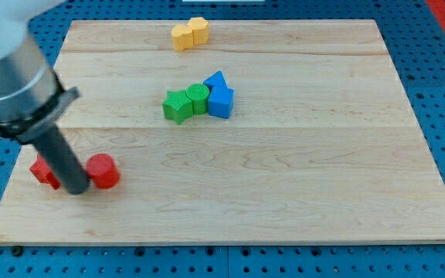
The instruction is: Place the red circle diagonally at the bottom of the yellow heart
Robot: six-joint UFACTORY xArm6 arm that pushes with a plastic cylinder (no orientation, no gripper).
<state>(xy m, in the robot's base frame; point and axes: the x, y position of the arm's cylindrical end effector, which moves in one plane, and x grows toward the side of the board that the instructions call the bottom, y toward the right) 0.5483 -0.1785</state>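
Observation:
The red circle [103, 171] lies near the view's bottom left of the wooden board [284, 201]. My tip [76, 190] rests on the board just left of it, touching or nearly touching it. A second red block [43, 171], shape unclear, sits just left of the rod, partly hidden by it. The yellow heart [182, 35] lies at the view's top, touching a second yellow block [198, 29] on its right. The red circle is far below and left of the heart.
A green star [178, 106] and a green round block [198, 98] sit at the board's centre, touching two blue blocks [221, 101] [215, 80] on their right. The robot arm's grey body [10, 73] fills the view's upper left.

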